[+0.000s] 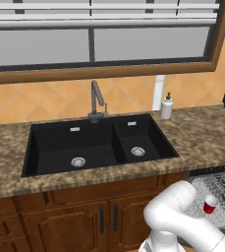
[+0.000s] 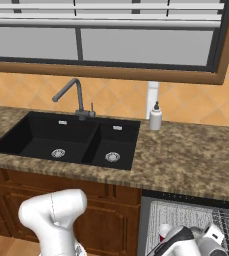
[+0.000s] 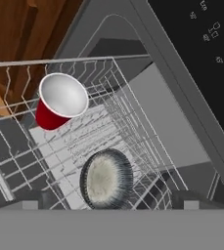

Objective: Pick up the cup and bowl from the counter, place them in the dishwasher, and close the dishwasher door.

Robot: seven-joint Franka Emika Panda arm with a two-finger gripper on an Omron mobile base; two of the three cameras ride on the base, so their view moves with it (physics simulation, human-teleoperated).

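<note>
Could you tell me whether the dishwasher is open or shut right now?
Open: the wire rack is exposed, with the cup and bowl sitting in it.

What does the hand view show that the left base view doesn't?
Hand view only: the bowl's light inside and the dishwasher door's control strip. Left base view only: the counter, sink, faucet and soap bottle. Both: the cup standing in the wire rack.
</note>
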